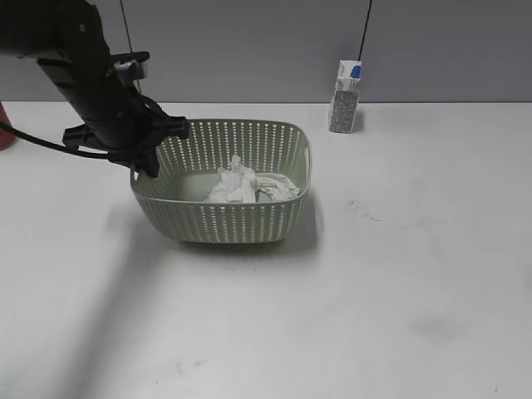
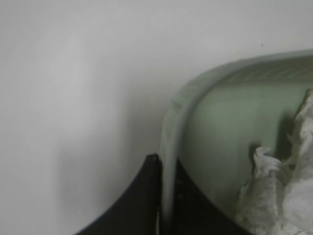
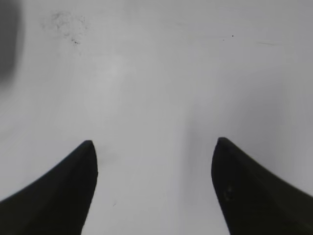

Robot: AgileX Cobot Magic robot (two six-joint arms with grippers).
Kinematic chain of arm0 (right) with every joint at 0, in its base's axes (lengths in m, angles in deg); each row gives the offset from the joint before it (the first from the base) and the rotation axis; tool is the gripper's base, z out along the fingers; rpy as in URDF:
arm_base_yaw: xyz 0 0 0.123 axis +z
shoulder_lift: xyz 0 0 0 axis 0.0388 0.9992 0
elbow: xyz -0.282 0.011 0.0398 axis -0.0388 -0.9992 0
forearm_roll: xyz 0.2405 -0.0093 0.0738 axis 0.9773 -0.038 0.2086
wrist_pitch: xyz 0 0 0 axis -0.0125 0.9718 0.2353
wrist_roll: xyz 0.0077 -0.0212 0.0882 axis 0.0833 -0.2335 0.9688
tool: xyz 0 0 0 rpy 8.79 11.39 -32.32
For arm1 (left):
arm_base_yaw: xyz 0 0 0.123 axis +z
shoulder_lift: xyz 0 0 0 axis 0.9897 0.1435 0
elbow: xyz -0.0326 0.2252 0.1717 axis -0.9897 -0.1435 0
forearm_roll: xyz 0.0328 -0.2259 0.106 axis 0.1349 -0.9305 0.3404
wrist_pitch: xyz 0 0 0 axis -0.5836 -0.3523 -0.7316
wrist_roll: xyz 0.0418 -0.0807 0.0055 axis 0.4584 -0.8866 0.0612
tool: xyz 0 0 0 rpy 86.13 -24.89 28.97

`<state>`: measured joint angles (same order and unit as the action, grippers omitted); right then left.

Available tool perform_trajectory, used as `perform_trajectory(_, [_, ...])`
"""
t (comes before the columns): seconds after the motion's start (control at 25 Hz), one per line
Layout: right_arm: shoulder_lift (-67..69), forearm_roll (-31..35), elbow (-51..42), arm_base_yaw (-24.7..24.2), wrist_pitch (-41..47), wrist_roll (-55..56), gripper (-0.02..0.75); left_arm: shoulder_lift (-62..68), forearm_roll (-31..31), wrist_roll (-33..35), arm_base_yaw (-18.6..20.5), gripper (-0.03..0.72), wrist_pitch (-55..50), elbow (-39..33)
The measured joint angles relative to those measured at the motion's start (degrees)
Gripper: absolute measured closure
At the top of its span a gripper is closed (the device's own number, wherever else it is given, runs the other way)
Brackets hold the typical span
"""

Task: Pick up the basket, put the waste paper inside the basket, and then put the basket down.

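The pale sage-green basket (image 1: 249, 216) stands on the white table, left of centre in the exterior view. Crumpled white waste paper (image 1: 249, 184) lies inside it. My left gripper (image 1: 150, 160) is shut on the basket's left rim; in the left wrist view the rim (image 2: 168, 147) runs between the two black jaws (image 2: 167, 196), with waste paper (image 2: 274, 196) at the right. My right gripper (image 3: 154, 147) is open and empty over bare table; its arm is out of the exterior view.
An upright white-grey carton with a blue mark (image 1: 346, 96) stands at the back near the wall. A red object (image 1: 4, 133) sits at the far left edge. Faint smudges mark the table right of the basket.
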<state>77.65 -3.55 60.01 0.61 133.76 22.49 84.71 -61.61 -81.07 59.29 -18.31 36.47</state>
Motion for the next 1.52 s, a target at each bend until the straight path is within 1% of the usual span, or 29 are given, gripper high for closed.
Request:
perform_trajectory(0.12, [-7.69,0.05,-6.15,0.0,-1.79,0.0,0.16,3.42,0.69,0.0,0.0,0.686,-0.59,2.11])
perform_trajectory(0.36, [-23.6,0.05,-19.92,0.0,-4.92,0.04,0.16,4.58,0.9,0.0,0.0,0.682,-0.14,2.83])
perform_trajectory(0.44, [-28.6,0.05,-24.01,0.0,-5.23,0.04,0.16,4.66,0.9,0.0,0.0,0.661,0.08,2.83])
perform_trajectory(0.48, [-31.38,0.05,-25.8,0.0,-5.23,0.04,0.161,5.07,0.84,0.0,0.0,0.636,0.08,2.83])
perform_trajectory(0.52, [-33.73,0.05,-27.92,0.0,-5.23,0.04,0.161,5.49,0.84,0.06,0.0,0.603,0.02,2.83])
perform_trajectory(0.64, [-42.07,0.05,-33.46,0.0,-5.27,0.11,0.161,5.61,1.09,0.39,0.0,0.431,-0.7,2.76])
perform_trajectory(0.76, [-49.98,0.05,-38.25,0.0,-5.27,0.3,0.162,4.91,1.15,1.12,0.0,0.211,-0.88,2.76])
perform_trajectory(0.84, [-55.04,0.05,-41.0,0.0,-5.23,0.44,0.162,3.73,1.21,1.84,0.0,0.111,-1.27,2.76])
perform_trajectory(0.88, [-57.41,0.05,-42.07,0.0,-5.32,0.63,0.162,3.06,1.21,2.26,0.0,0.078,-1.46,2.76])
perform_trajectory(0.92, [-59.31,-0.01,-42.65,0.0,-5.5,0.83,0.162,2.12,1.37,2.55,0.05,0.061,-1.74,2.76])
perform_trajectory(1.08, [-66.68,-0.53,-43.02,0.0,-6.26,1.96,0.162,-2.12,1.99,4.39,1.07,0.038,-2.57,2.76])
perform_trajectory(1.16, [-69.73,-0.66,-43.06,0.0,-6.46,2.11,0.162,-4.37,2.06,5.97,2.19,0.038,-2.87,2.76])
perform_trajectory(1.28, [-73.47,-0.72,-43.18,0.0,-6.5,2.23,0.162,-7.9,2.1,9.03,5.02,0.038,-3.75,2.76])
perform_trajectory(1.44, [-77.68,-0.83,-43.18,0.0,-6.52,2.23,0.162,-11.49,2.29,12.8,11.26,0.045,-7.03,2.76])
perform_trajectory(1.52, [-78.11,-0.9,-43.18,0.0,-6.56,2.44,0.162,-13.12,3.1,14.41,15.02,0.048,-9.37,2.76])
